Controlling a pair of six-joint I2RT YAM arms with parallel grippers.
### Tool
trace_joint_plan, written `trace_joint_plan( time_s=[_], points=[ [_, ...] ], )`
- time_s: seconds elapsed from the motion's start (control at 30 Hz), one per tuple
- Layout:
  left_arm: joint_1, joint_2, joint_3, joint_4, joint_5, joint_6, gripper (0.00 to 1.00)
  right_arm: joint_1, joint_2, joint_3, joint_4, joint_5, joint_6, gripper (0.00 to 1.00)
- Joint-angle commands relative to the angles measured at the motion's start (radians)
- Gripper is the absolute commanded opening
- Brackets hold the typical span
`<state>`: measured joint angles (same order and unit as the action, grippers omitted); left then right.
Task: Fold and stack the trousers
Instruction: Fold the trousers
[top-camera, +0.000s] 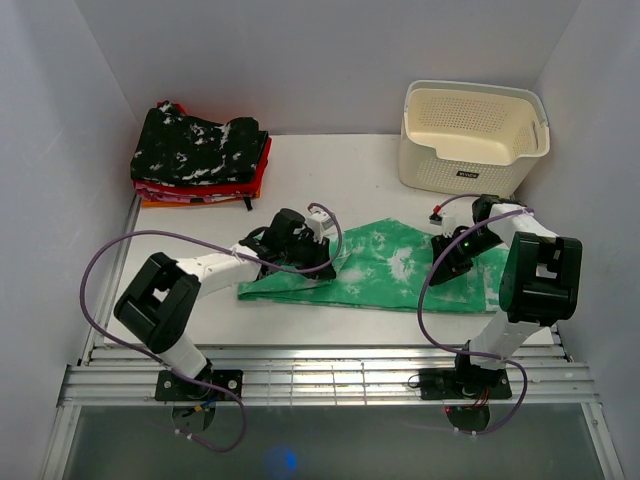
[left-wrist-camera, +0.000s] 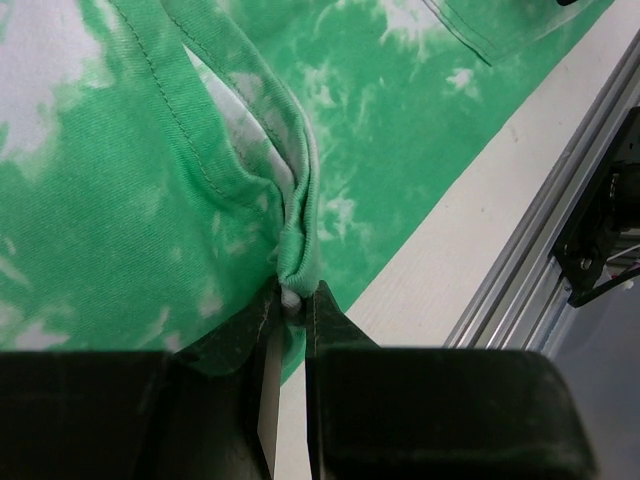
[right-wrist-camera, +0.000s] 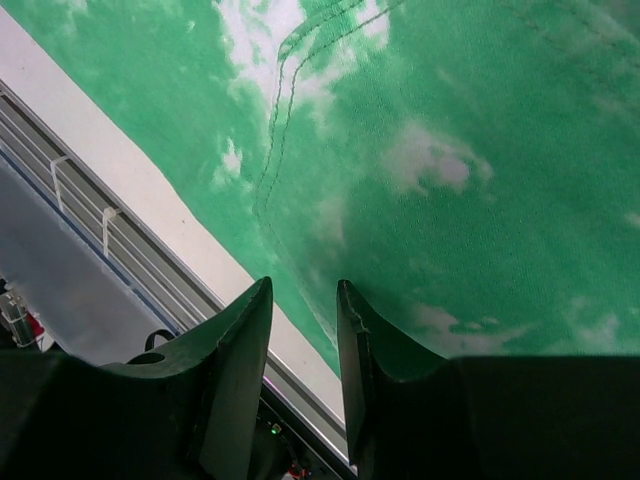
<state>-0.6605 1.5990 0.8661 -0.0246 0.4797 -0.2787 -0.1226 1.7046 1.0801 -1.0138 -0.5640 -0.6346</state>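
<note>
The green tie-dye trousers lie flat across the middle of the table, partly folded. My left gripper is at their left part and is shut on a bunched hem of the trousers, pinched between its fingertips. My right gripper hovers over the trousers' right part; it is open and empty, with the cloth's near edge showing between its fingers.
A stack of folded clothes, black speckled on top of red and orange, sits at the back left. A cream plastic basket stands at the back right. The table's front rail runs close to the trousers' near edge.
</note>
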Motion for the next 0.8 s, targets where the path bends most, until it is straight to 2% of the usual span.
trace_joint_plan(
  time_s=[0.0, 0.3, 0.37, 0.4, 0.47, 0.5, 0.6, 0.63, 0.77],
  points=[
    [-0.050, 0.018, 0.054, 0.063, -0.004, -0.036, 0.00, -0.003, 0.001, -0.009, 0.011, -0.011, 0.009, 0.38],
    [-0.071, 0.173, 0.111, 0.078, 0.020, -0.096, 0.02, -0.003, 0.004, -0.005, 0.004, -0.019, 0.009, 0.38],
    [-0.074, 0.191, 0.128, 0.069, 0.048, -0.094, 0.12, -0.003, 0.006, 0.001, 0.000, -0.033, 0.009, 0.39],
    [-0.076, 0.191, 0.131, 0.068, 0.060, -0.094, 0.27, -0.003, 0.006, 0.004, -0.002, -0.039, 0.013, 0.39],
    [-0.079, 0.185, 0.149, 0.051, 0.118, -0.086, 0.43, -0.003, 0.000, 0.023, -0.008, -0.074, 0.016, 0.39],
    [-0.080, 0.170, 0.158, 0.039, 0.138, -0.083, 0.58, 0.000, -0.002, 0.032, -0.006, -0.085, 0.021, 0.39],
    [-0.080, 0.127, 0.192, -0.058, 0.203, -0.039, 0.83, 0.024, -0.008, 0.081, -0.005, -0.117, 0.044, 0.40],
    [-0.080, 0.083, 0.198, -0.108, 0.214, -0.024, 0.95, 0.049, -0.010, 0.107, -0.003, -0.123, 0.059, 0.40],
    [-0.057, -0.075, 0.203, -0.199, 0.218, 0.016, 0.98, 0.123, -0.005, 0.168, 0.038, -0.157, 0.134, 0.40]
  ],
)
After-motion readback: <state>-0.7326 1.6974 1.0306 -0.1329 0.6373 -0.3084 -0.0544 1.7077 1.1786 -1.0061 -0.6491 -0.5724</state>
